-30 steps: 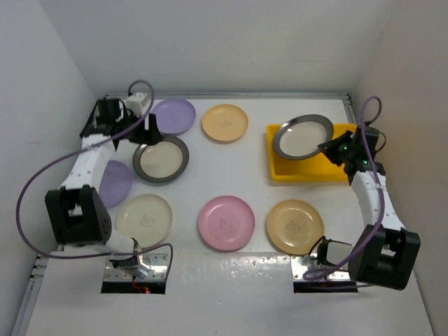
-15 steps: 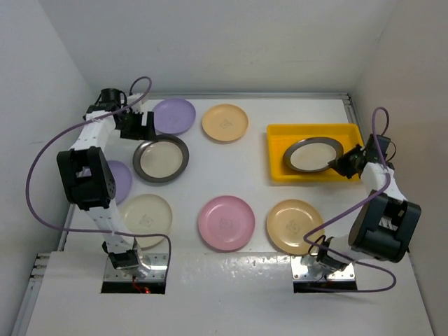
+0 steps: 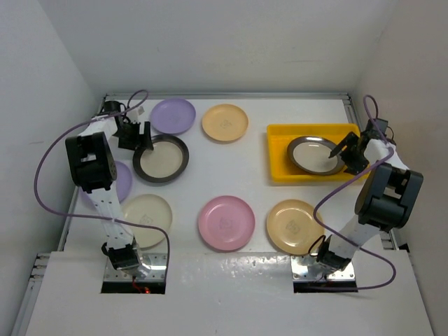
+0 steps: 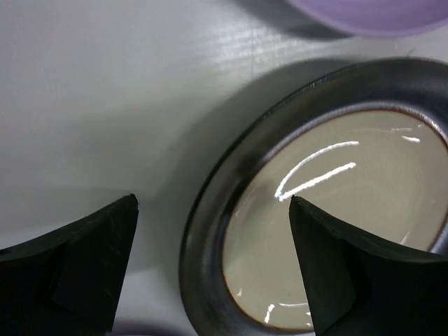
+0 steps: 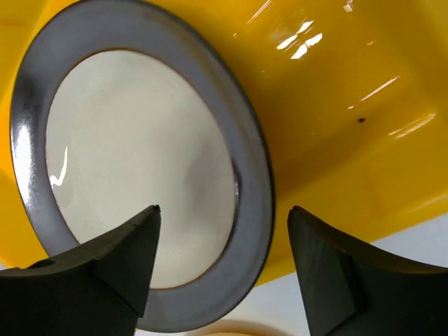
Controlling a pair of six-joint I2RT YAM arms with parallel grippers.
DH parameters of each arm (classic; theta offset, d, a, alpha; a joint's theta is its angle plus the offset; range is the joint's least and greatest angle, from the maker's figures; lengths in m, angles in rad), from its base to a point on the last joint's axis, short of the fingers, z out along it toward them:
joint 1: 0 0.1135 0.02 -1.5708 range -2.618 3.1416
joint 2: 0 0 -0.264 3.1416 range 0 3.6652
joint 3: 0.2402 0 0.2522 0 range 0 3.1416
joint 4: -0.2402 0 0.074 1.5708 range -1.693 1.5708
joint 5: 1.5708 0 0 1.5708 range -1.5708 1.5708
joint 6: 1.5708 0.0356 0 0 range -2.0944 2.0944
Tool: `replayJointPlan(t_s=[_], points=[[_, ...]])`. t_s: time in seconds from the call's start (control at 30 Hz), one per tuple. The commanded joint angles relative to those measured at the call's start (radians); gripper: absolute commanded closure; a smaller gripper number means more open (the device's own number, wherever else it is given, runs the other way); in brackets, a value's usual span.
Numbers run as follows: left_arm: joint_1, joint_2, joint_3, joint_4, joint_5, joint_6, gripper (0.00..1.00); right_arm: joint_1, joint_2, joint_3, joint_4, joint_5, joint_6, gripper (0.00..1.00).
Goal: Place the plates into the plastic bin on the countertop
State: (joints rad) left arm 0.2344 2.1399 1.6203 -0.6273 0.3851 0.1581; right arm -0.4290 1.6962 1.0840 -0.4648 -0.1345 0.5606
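One dark-rimmed plate (image 3: 315, 155) with a cream centre lies flat in the yellow plastic bin (image 3: 280, 168). My right gripper (image 3: 348, 150) is open, one finger over the plate's centre and one past its right rim. The right wrist view shows this plate (image 5: 140, 175) free between the spread fingers of the right gripper (image 5: 222, 210), on the bin floor (image 5: 336, 105). My left gripper (image 3: 140, 136) is open over the far-left rim of a second dark-rimmed plate (image 3: 161, 159) on the countertop (image 3: 231, 168). The left wrist view has that rim (image 4: 203, 252) between the fingers of the left gripper (image 4: 213, 203).
Other plates lie on the countertop: lilac (image 3: 173, 115), yellow-tan (image 3: 225, 122), pink (image 3: 226, 222), tan (image 3: 295, 226), cream (image 3: 144, 219), and a second lilac one (image 3: 117, 180) partly under the left arm. White walls close in the back and both sides.
The right gripper lowered the dark-rimmed plate flat into the bin and opened, letting it go. The left gripper came down to the other dark plate's rim and opened wider.
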Motion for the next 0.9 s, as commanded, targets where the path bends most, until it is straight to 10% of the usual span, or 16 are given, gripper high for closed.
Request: replayJointPlan(t_s=[0.0,0.17,0.43,0.87], points=[[-0.004,0.026,0.058,0.021,-0.015,0.015,0.09,0.044,-0.015,0.091,-0.103,0.182,-0.074,0.24],[-0.004,0.061,0.059,0.021,-0.011,0.040,0.14,0.088,-0.032,0.132,-0.121,0.253,-0.114,0.20],[-0.004,0.061,0.049,-0.094,0.144,0.119,0.57,0.107,-0.096,0.094,-0.069,0.228,-0.126,0.18],[-0.014,0.061,0.049,-0.150,0.166,0.161,0.89,0.030,0.094,0.146,-0.153,0.139,-0.062,0.25]])
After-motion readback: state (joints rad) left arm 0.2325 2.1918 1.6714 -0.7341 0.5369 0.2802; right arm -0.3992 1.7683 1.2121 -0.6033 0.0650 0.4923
